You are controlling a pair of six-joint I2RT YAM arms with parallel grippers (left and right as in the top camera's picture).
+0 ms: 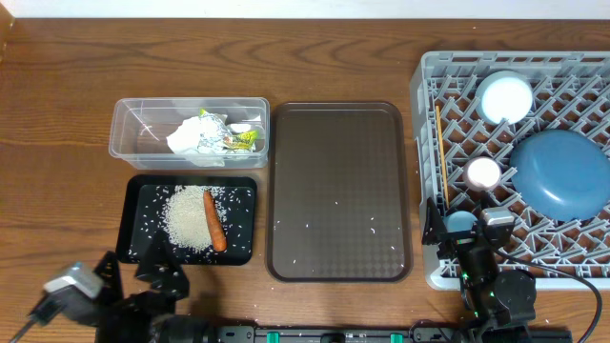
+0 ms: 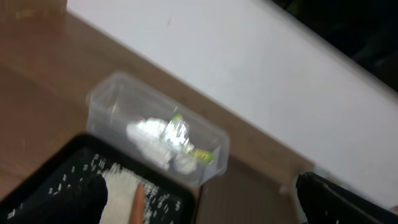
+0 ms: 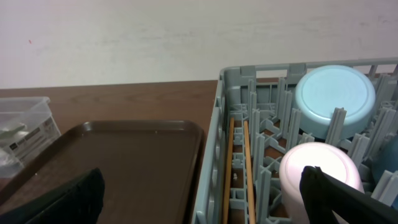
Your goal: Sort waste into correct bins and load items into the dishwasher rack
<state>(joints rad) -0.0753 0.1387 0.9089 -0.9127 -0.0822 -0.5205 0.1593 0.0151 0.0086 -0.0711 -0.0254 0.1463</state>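
Observation:
The clear box [image 1: 133,143] holds the crumpled white paper with its yellow-green wrapper [image 1: 202,136]. The black tray [image 1: 143,205] holds rice [image 1: 186,217] and the orange carrot [image 1: 213,220]. The grey rack [image 1: 424,95] holds the light blue cup [image 1: 504,95], the pinkish-white cup [image 1: 483,172], the blue bowl [image 1: 562,171] and the chopsticks [image 1: 441,152]. The white bowl does not show. My left gripper [image 1: 133,276] is open and empty at the near edge, below the black tray. My right gripper [image 1: 465,227] is open and empty over the rack's near left corner.
The brown serving tray [image 1: 338,191] lies between the bins and the rack, with a few stray rice grains on it. The left wrist view shows the clear box [image 2: 106,106] and black tray [image 2: 56,180]. The right wrist view shows the chopsticks [image 3: 247,168] and both cups.

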